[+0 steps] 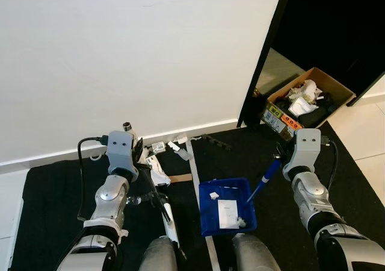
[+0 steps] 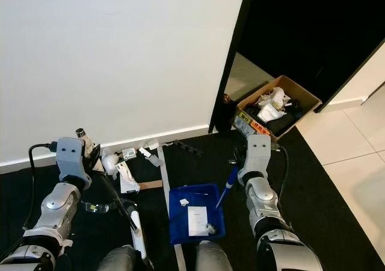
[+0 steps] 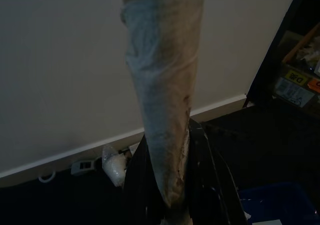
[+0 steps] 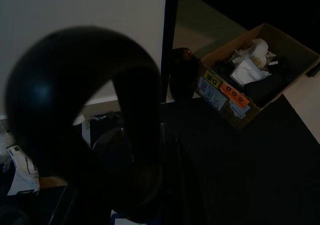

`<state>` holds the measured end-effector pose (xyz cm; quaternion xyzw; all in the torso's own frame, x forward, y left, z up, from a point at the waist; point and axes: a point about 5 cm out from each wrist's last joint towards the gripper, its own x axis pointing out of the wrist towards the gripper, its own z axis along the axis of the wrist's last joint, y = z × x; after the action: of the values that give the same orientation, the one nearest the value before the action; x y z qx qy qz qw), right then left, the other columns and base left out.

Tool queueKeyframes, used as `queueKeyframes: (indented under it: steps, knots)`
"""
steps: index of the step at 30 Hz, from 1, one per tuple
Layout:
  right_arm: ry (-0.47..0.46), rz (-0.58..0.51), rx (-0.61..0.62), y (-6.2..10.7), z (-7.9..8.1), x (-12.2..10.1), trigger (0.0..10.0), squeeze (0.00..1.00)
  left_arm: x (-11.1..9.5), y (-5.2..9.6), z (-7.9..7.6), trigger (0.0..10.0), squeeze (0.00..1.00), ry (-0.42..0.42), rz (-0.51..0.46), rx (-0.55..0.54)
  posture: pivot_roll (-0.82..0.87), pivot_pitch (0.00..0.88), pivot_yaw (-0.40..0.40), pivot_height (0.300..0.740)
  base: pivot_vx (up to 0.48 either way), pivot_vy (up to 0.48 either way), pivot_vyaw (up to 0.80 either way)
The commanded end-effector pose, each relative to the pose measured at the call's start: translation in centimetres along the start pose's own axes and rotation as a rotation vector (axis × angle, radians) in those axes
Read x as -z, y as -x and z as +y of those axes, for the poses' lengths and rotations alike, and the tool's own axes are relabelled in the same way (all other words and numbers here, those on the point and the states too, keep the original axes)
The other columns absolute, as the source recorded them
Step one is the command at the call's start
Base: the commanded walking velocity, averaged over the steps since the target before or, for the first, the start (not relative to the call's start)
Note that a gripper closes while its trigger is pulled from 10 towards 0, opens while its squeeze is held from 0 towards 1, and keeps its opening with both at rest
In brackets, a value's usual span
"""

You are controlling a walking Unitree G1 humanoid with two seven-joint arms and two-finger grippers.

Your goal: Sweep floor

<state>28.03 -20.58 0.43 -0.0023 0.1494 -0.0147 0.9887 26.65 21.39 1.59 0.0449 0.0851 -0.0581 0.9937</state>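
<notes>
A broom handle (image 1: 157, 200) runs from my left gripper (image 1: 142, 162) down toward my legs, with a pale wrapped section (image 3: 162, 110) close to the wrist camera. That gripper is shut on the handle. A blue dustpan (image 1: 209, 191) lies on the black mat between my arms, holding a paper slip (image 1: 227, 213) and small white scraps. Its blue handle (image 1: 263, 183) rises to my right gripper (image 1: 278, 156), which is shut on it. A blurred black ring (image 4: 85, 120) sits close in the right wrist view. Crumpled white litter (image 1: 159, 176) lies just beyond the left gripper.
A white wall and baseboard (image 1: 90, 153) run across the back, with more scraps (image 1: 179, 143) beside them. A cardboard box (image 1: 310, 97) of rubbish stands back right by a dark opening. A pale tape strip (image 1: 195, 162) crosses the mat. Pale tiles (image 1: 367, 132) lie right.
</notes>
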Motion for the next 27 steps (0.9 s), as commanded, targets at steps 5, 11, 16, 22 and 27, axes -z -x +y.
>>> queueKeyframes:
  steps: [5,11,16,22,27]
  knots:
    - [-0.017,0.035,0.015,0.21,-0.13,0.66,10.0,0.00,1.32,0.57,-0.14,10.0,0.00,0.016,0.069,-0.010,0.06,0.000,-0.014,0.740,0.000,0.000,0.00]
    - [-0.018,0.028,0.006,0.17,-0.07,0.53,10.0,0.00,1.27,0.43,-0.42,10.0,0.00,0.011,0.067,-0.003,0.05,0.000,-0.015,0.740,0.000,0.000,0.00]
    - [-0.020,0.029,0.002,0.19,-0.08,0.56,10.0,0.00,1.29,0.34,-0.65,10.0,0.00,0.015,0.068,-0.004,0.05,0.000,-0.016,0.740,0.000,0.000,0.00]
    - [-0.015,0.026,-0.003,0.14,-0.04,0.48,10.0,0.00,1.17,0.20,-0.76,10.0,0.00,0.022,0.062,-0.008,0.04,0.000,-0.014,0.740,0.000,0.000,0.00]
    - [-0.016,0.023,-0.004,0.12,-0.07,0.41,10.0,0.00,1.27,0.24,-0.77,10.0,0.00,0.014,0.068,-0.006,0.04,0.000,-0.015,0.740,0.000,0.000,0.00]
